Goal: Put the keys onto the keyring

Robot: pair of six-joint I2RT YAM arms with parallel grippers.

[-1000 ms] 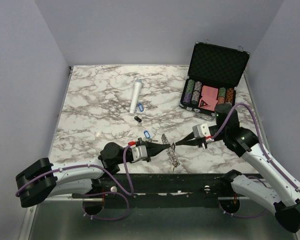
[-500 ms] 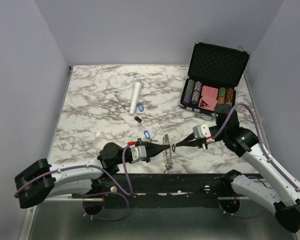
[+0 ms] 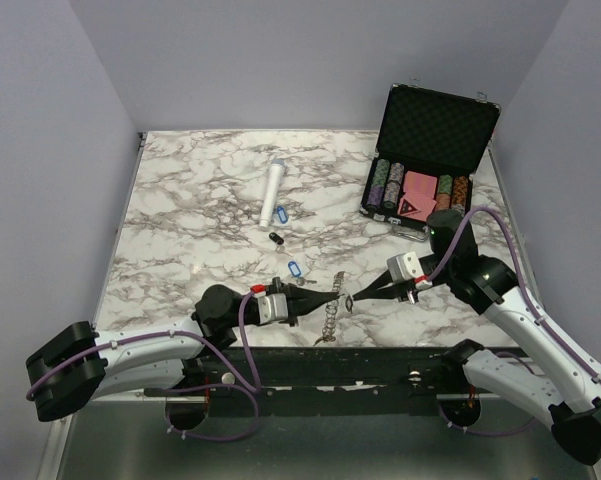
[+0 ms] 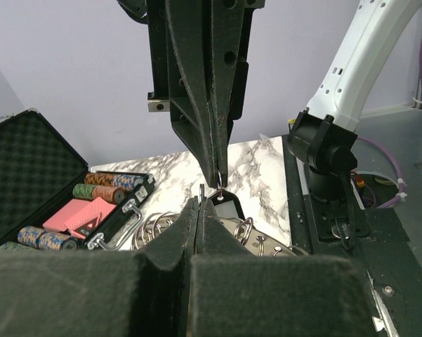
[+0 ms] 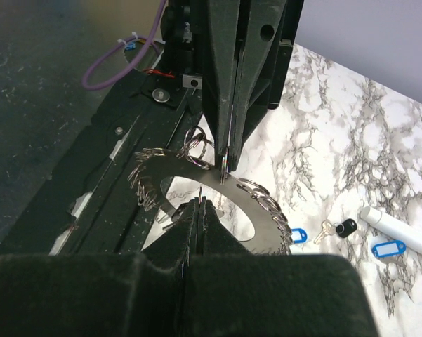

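Fingers of the left gripper [image 3: 332, 294] are squeezed tight, tip against tip, and they have one of the keyring's small split rings pinched between them. The right wrist view shows it plainly: the black tips bite a small split ring at the upper edge of the grey plate. Coming in from the other side, the right gripper [image 3: 358, 296] is closed down just as narrow, its tips almost nose to nose with the left's. A thin sliver of metal pokes out between its fingers, and what that is, I cannot tell. In the left wrist view its tip sits right at a small split ring with a black tag hanging just below.

The keyring is off the table [image 3: 180, 220], hanging edge-on from the left tips near the front edge, with a fringe of little split rings around its teeth.

Moving out, a blue-tag key [image 3: 294, 270] lies on the marble just behind the left gripper. Further back sits a black-tag key [image 3: 275, 238], then a second blue-tag key [image 3: 282, 213] beside the lower end of the white cylinder [image 3: 272, 192]. At the far right stands the open black case [image 3: 435, 125], lid up, with rows of poker chips [image 3: 388, 185] inside.
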